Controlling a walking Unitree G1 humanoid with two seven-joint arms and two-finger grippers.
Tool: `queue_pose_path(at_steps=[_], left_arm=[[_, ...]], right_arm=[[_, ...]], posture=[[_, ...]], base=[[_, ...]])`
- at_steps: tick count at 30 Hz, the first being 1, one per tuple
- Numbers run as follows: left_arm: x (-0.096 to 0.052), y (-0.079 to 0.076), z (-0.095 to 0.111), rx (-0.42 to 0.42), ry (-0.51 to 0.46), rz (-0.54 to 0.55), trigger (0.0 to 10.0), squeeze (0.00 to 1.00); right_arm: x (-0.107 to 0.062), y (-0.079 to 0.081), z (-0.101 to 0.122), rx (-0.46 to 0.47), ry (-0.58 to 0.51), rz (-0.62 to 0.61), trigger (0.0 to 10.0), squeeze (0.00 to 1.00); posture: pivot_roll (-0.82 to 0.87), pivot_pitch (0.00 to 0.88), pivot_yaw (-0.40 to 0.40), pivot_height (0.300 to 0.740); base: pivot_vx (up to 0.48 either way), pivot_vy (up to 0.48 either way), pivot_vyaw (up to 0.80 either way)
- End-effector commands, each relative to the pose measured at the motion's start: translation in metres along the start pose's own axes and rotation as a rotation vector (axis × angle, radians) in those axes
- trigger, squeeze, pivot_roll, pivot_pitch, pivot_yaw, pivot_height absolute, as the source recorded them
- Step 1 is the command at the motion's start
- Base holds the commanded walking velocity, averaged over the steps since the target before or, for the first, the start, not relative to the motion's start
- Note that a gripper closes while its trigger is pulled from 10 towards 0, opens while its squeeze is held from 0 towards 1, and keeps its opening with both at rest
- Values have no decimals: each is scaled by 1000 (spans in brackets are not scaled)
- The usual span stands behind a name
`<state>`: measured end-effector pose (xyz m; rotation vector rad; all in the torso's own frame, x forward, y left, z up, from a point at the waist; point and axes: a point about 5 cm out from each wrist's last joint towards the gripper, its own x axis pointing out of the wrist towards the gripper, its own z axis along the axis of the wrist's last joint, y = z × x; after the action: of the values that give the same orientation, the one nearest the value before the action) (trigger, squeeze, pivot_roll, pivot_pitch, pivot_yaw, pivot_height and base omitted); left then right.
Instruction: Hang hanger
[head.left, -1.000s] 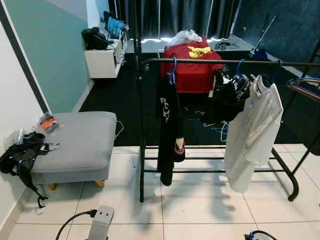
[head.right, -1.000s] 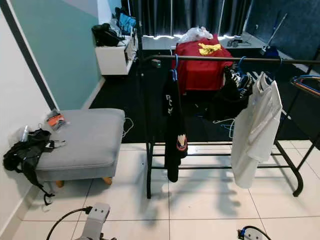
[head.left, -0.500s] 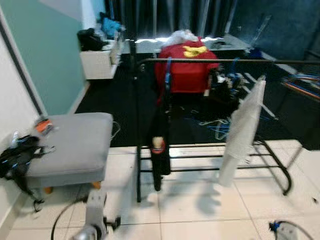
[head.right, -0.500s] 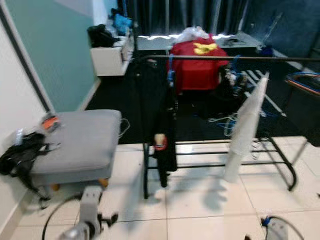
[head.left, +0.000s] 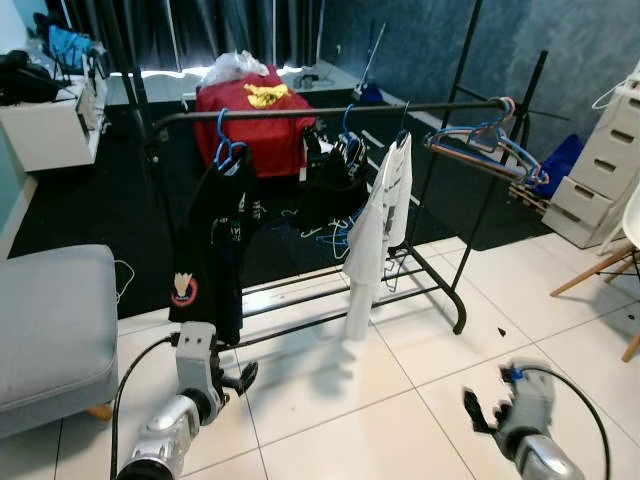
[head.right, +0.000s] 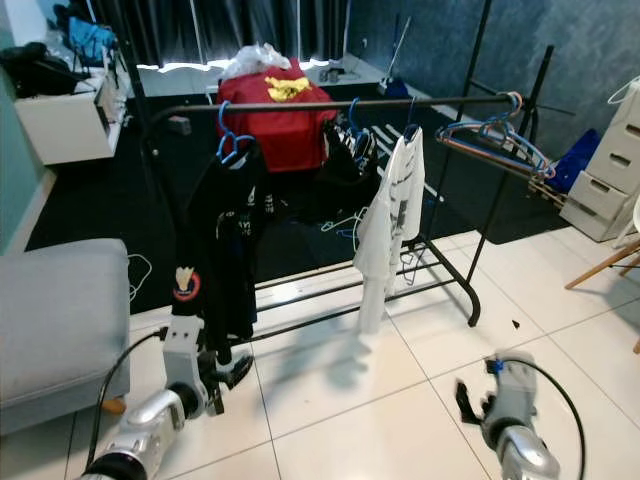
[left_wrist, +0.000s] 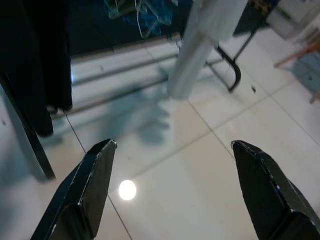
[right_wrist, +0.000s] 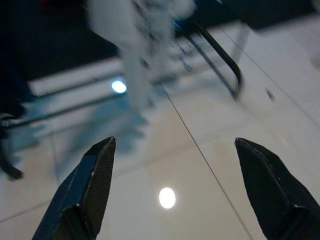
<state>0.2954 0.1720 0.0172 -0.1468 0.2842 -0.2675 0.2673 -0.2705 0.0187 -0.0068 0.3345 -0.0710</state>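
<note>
A black clothes rack stands on the white tiles ahead. On its rail hang a black garment on a blue hanger, a dark bundle and a white shirt. Several empty hangers are bunched at the rail's right end. My left gripper is low at the front left, open with nothing between its fingers. My right gripper is low at the front right, blurred and also open and empty, its fingers spread over the floor below the shirt.
A grey ottoman sits at the left. White drawers and wooden chair legs stand at the right. Behind the rack lie a red-covered heap and a white cabinet on dark flooring.
The camera has swung right, so the rack now sits centre and the drawers have come into view. Both arms have risen into view at the bottom of the picture.
</note>
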Motion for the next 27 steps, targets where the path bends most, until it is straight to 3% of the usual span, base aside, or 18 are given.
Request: queue_pose_path(at_steps=[1,8,9,10,12,17,19,27], left_arm=[[2,-8,1,-5,-34,-27,10000,0],[4,-12,10,7,-87,-42,10000,0],[8,-21,29,25,-179,-94,10000,0],[8,-21,29,25,-179,-94,10000,0],[11,-34,52,53,-275,-165,10000,0],[11,-43,71,78,-348,-218,10000,0],[11,-48,88,108,-406,-253,10000,0],[11,-54,98,150,-440,-280,10000,0]], right_arm=[[1,12,6,-30,-43,43,10000,0],[1,19,8,-48,-63,64,10000,0],[-1,20,9,-58,-71,72,10000,0],[-1,20,9,-58,-71,72,10000,0],[-2,18,11,-61,-76,71,10000,0],[-3,17,13,-61,-79,67,10000,0],[-5,16,15,-61,-78,63,10000,0],[-7,16,15,-63,-67,66,10000,0]], posture=[[120,0,-32,740],[116,0,-31,740],[116,0,-30,740],[116,0,-30,740],[119,0,-32,740],[119,0,-32,740],[121,0,-31,740],[122,0,-28,740]], base=[[300,0,0],[316,0,0],[341,0,0],[341,0,0],[347,0,0],[362,0,0],[366,0,0],[393,0,0]])
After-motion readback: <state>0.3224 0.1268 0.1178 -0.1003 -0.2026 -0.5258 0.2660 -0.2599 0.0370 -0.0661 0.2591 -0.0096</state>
